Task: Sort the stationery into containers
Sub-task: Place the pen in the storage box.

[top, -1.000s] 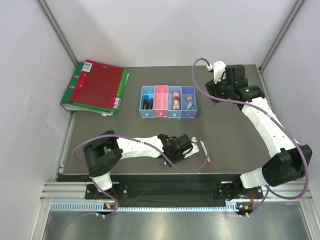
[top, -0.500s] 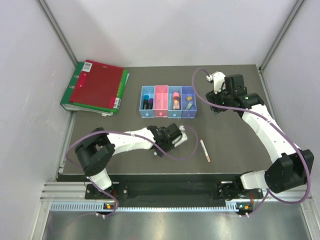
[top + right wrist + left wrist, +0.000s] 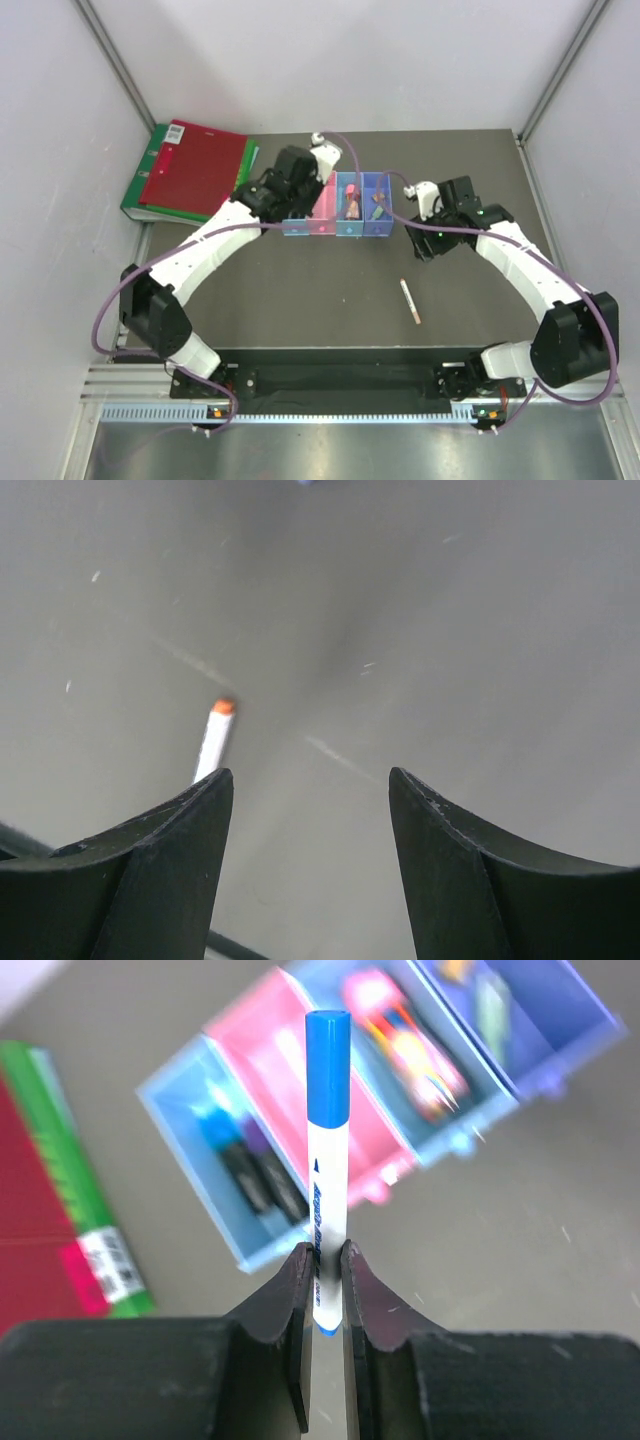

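Pinching blue-capped pen (image 3: 327,1160), left fingers (image 3: 290,1300) over bins (image 3: 275,1050), binders (image 3: 190,175) near; right fingers (image 3: 150,870) wide.

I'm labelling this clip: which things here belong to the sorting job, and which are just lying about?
Job: blue-capped pen held in the left gripper; thin pen lying loose; highlighters and coloured pencils already binned; row of bins.
Lying about: red and green binders.
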Motion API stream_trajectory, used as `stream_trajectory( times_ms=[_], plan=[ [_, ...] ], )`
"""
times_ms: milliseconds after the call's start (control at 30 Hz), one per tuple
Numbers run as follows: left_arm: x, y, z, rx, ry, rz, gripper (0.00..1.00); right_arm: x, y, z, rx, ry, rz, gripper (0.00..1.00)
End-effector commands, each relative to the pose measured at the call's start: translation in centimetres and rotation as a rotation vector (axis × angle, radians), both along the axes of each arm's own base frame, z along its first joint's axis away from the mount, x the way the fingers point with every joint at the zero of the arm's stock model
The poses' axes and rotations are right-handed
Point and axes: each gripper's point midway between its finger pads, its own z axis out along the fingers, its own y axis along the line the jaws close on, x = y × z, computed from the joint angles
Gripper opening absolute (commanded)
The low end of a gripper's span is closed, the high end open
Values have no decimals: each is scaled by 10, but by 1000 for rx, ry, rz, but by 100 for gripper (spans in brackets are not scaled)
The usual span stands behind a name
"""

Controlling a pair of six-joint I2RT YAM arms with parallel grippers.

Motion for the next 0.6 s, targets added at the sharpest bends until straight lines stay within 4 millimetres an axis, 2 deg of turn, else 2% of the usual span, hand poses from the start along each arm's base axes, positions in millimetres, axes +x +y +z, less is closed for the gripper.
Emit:
stream_trajectory(
  times_ms=[0,33,67,133,167,233,433,567],
  plan=[
    [45,8,14,-53,-75,78,0,-26,27,-16,13,45,138,64],
    [55,11,10,-66,-75,97,0,-29,31,-18,4,46,157,63],
    [60,10,-6,-69,-40,110,0,-34,37,-23,-10,52,197,63],
    [71,13,-17,-74,-17,137,0,-39,42,-29,-21,65,224,63],
    [75,10,-32,-74,15,147,0,-42,44,-36,-29,85,236,63],
    [84,9,-49,-81,44,161,0,-43,47,-41,-33,97,246,63],
    [105,1,-66,-100,57,181,0,-40,56,-60,-48,140,274,61],
    [115,-3,-63,-113,49,179,0,-40,61,-70,-53,162,279,60]
  ],
)
